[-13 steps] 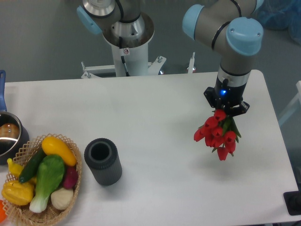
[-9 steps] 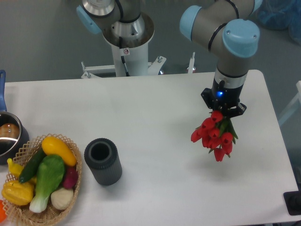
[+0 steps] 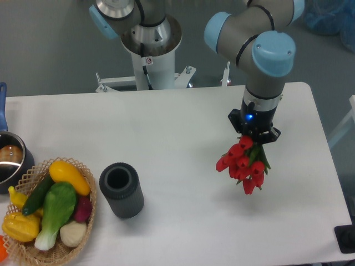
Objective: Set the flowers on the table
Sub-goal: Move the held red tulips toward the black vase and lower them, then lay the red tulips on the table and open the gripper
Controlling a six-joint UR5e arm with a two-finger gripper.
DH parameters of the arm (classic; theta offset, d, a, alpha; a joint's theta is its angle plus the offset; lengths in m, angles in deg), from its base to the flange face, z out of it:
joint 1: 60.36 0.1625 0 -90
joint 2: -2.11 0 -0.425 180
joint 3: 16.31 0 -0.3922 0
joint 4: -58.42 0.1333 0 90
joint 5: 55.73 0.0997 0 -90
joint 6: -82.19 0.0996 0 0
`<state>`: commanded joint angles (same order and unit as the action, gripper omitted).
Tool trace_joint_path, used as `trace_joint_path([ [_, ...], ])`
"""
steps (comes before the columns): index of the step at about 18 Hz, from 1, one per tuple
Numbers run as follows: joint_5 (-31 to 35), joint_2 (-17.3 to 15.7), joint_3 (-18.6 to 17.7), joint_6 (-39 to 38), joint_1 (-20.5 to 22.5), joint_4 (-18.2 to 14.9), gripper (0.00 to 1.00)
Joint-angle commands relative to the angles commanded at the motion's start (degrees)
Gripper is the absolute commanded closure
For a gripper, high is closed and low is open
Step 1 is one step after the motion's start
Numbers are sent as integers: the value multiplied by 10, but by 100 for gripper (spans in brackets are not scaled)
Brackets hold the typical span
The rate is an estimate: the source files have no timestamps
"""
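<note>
One gripper (image 3: 253, 134) clenched on flowers (image 3: 241, 164), bunch hanging blooms-down above table (image 3: 183, 138), right half. Dark cylinder (image 3: 121, 190) at 9 o'clock from bunch, well apart; basket (image 3: 58, 252) beside it.

A grey floor (image 3: 50, 50) fills the top of the frame; crumpled blue plastic (image 3: 328, 16) sits at upper right under even, soft light.
</note>
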<state>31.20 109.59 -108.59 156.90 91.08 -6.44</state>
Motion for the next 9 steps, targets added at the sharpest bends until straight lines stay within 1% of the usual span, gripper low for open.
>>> trace_joint_path([
  [1, 0, 5, 0, 0, -2, 0, 92],
  [2, -1, 11, 0, 0, -4, 0, 84],
  [4, -2, 19, 0, -10, -20, 1, 73],
  [6, -4, 25, 0, -28, -30, 2, 55],
  [7, -7, 29, -1, -37, -35, 3, 43],
  [9, -7, 29, -1, -38, -39, 4, 27],
])
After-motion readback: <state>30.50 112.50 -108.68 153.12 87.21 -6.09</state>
